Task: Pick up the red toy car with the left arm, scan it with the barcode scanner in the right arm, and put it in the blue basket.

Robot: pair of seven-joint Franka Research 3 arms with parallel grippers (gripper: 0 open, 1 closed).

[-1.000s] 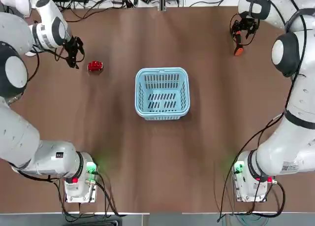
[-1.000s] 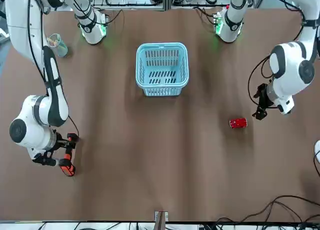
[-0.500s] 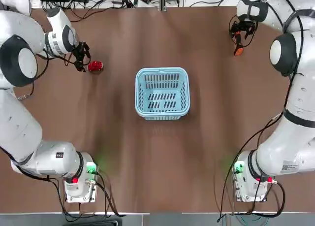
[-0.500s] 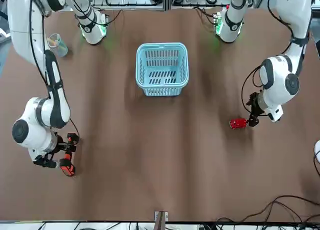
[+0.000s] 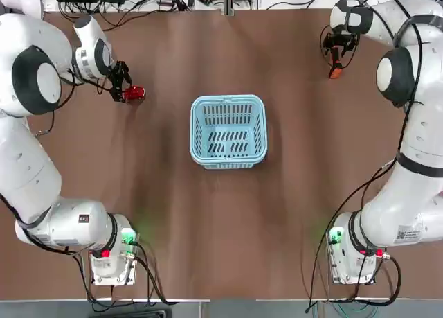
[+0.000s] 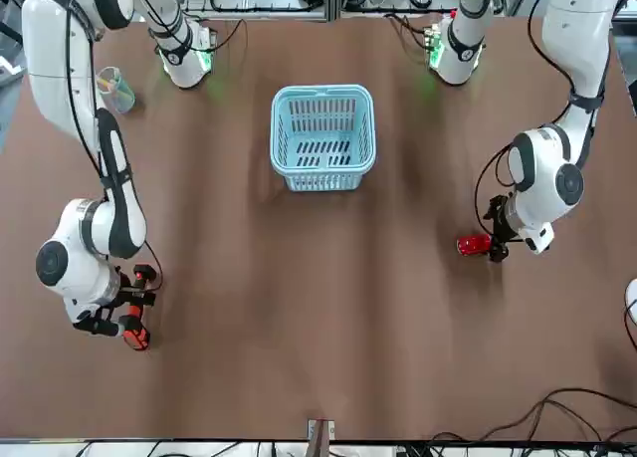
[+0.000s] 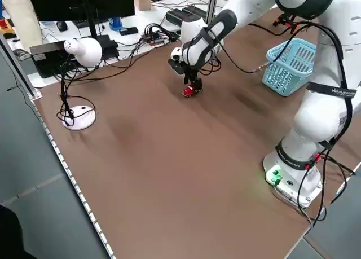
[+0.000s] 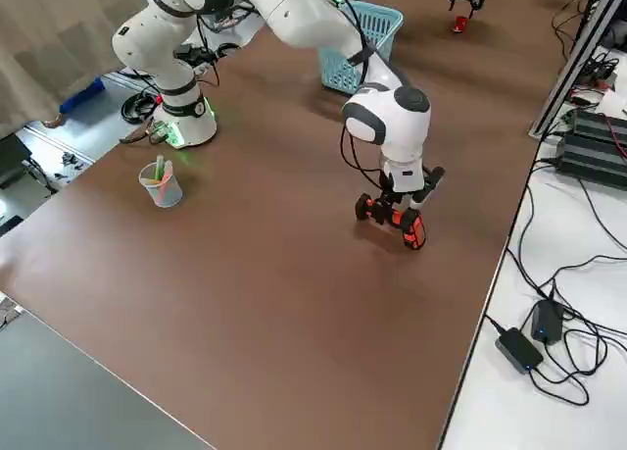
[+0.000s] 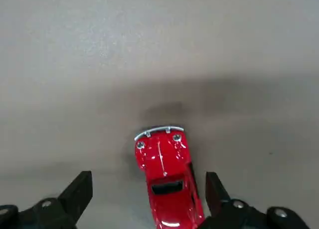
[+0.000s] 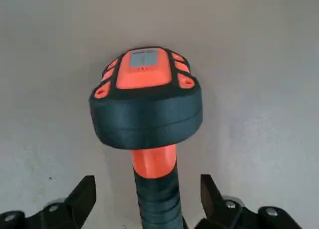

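Red toy car [image 9: 167, 176], left wrist view: rear end running off the picture's edge; wheels lying hidden under the body.

Left gripper [image 9: 148, 199], left wrist view: finger bases being cut off at the edge, only the spread tips showing.

Barcode scanner [image 10: 146, 102], right wrist view: lower handle passing out of frame between the fingers; print on the head's label too small to read.

Right gripper [image 5: 337, 42], top view: fingers blending into the scanner, contact impossible to judge.

Plastic cup [image 8: 162, 185], right side view: contents too small to identify.
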